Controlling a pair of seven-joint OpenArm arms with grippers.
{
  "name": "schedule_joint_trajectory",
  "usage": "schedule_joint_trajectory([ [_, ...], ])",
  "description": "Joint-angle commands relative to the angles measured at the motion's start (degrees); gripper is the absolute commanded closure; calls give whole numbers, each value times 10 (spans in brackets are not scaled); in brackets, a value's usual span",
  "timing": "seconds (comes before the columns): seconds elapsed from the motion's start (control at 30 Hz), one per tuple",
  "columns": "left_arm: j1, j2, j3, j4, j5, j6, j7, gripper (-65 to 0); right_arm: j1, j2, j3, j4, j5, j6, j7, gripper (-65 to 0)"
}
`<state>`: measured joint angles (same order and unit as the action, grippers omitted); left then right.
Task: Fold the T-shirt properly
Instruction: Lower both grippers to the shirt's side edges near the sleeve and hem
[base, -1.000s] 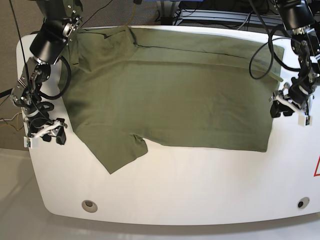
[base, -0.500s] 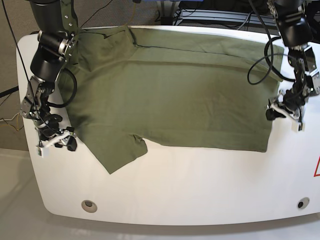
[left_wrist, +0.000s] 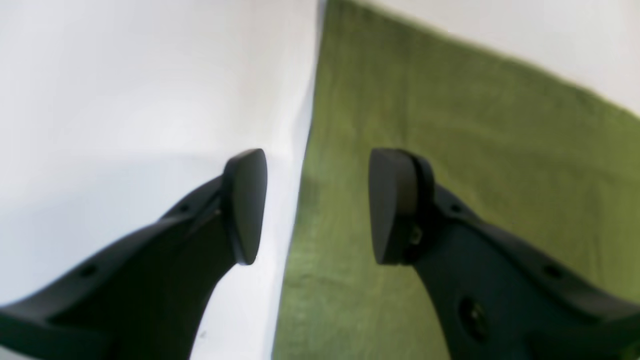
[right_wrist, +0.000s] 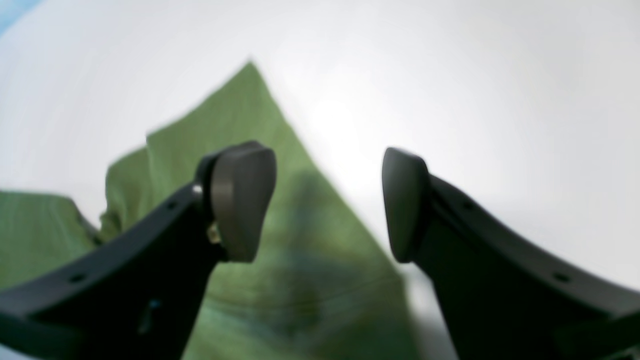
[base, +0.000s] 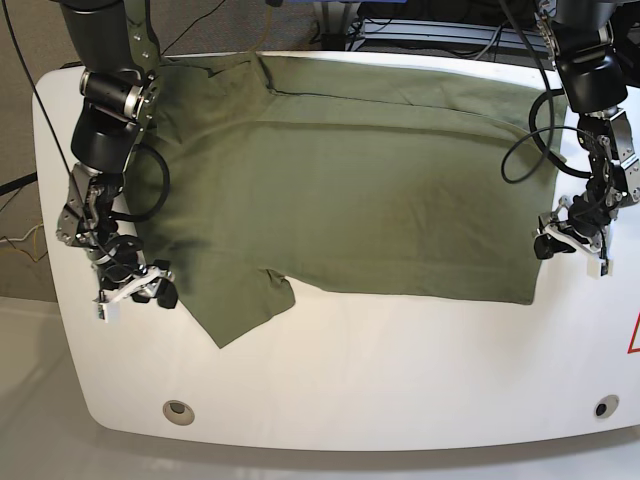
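We see both grippers spread apart, holding nothing. The left gripper (left_wrist: 317, 205) straddles the T-shirt (base: 350, 180) side edge; the right gripper (right_wrist: 327, 200) straddles its sleeve edge

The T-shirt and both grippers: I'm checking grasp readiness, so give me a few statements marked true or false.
1. The T-shirt lies spread on the white table. True.
2. The left gripper is shut on cloth. False: it is open, straddling the shirt's edge.
3. The right gripper is open. True.
4. The right gripper holds the sleeve in the air. False: it holds nothing; the sleeve lies on the table.
5. The shirt bears a large print. False: it is plain olive green.
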<state>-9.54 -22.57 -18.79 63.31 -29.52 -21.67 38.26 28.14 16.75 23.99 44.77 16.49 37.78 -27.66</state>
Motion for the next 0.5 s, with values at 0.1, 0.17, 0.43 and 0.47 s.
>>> schedule_joint_trajectory([
  [0.1,-5,-22,-10,-13,-14,-4,-23,-312,13,-23,2,20,12,17,1,-357],
  [0.17,-5,-24,-11,-21,-15,-4,-26,-312,12,-29,-1,21,13,19,0,-356],
  [0.43,-9,-26,-3,-41,-9,-3,-24,-314,3,-41,-56,22,8,18,4,-357],
  [0.47,-11,-25,-2,-44,-8,-3,-23,-314,2,-41,-62,22,8,18,5,-357],
])
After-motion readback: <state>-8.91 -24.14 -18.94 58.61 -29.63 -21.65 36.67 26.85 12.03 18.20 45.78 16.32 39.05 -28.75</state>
